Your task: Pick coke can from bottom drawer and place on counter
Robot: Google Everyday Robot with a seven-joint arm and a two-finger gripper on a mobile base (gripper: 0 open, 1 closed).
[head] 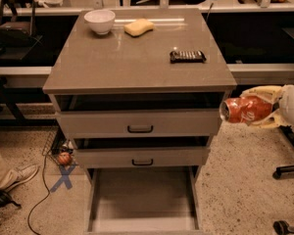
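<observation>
hand (258, 109) holding coke can (245, 110) beside counter (137, 68); packet (187, 56) near

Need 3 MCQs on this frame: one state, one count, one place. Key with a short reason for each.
1. The wide shallow grey bottom drawer is:
A. pushed shut
B. pulled out, floor bare
C. taken off the cabinet

2. How many things lie on the smooth grey-brown counter?
A. one
B. three
C. five

3. Where is the dented red coke can?
A. in the bottom drawer
B. on the counter
C. held by the gripper, in the air right of the cabinet

Key:
1 B: the drawer juts out below the two handled drawers and only its plain floor shows.
2 B: a white bowl, a yellow sponge and a dark ridged packet.
3 C: pale fingers clasp the can beside the top drawer.
</observation>
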